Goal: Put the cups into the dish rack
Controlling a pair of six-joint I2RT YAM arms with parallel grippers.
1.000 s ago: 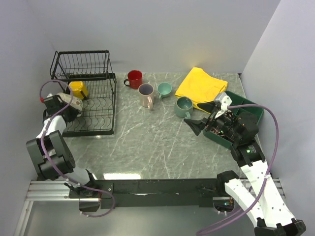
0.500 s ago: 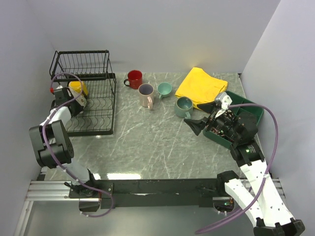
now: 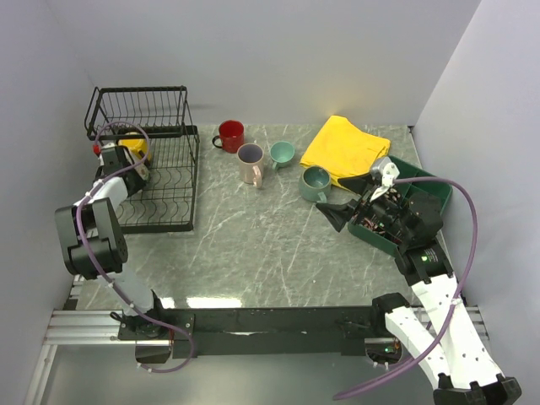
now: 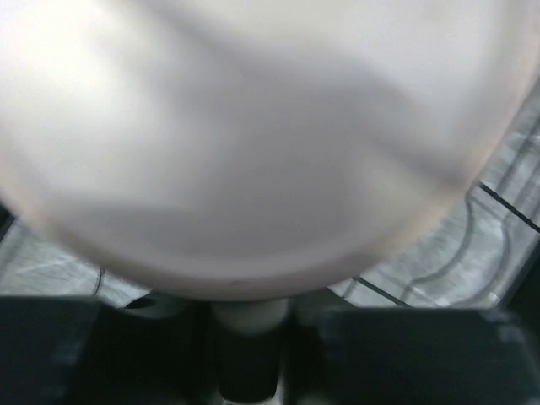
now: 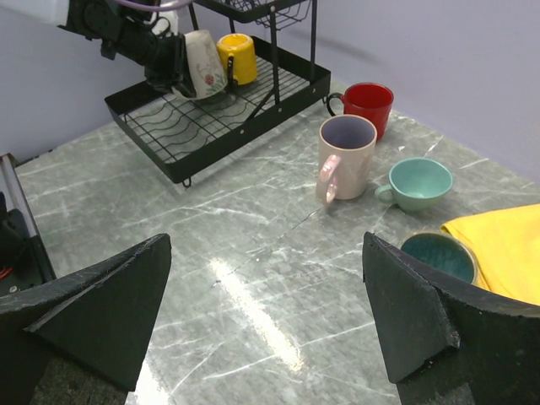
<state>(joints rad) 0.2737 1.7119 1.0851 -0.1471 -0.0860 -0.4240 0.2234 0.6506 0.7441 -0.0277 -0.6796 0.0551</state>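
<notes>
My left gripper (image 5: 173, 63) is shut on the handle of the cream cup (image 5: 203, 64), which rests tilted on the flat tray of the black dish rack (image 5: 211, 135), touching or just beside the yellow cup (image 5: 237, 57). The cream cup (image 4: 253, 143) fills the left wrist view. In the top view my left gripper (image 3: 128, 169) sits by the yellow cup (image 3: 135, 150). The red cup (image 3: 230, 135), pinkish cup (image 3: 251, 163), small teal cup (image 3: 282, 153) and grey-green cup (image 3: 315, 183) stand on the table. My right gripper (image 5: 270, 312) is open and empty above the table.
The rack's raised basket (image 3: 139, 110) stands at the back left. A yellow cloth (image 3: 346, 148) lies at the back right. A green compartment tray (image 3: 426, 196) sits under my right arm. Walls close in the left, back and right.
My left gripper has carried the cream cup further back along the rack's tray, up to the yellow cup. The yellow cup has shifted slightly back; the right arm and the other cups have not moved.
</notes>
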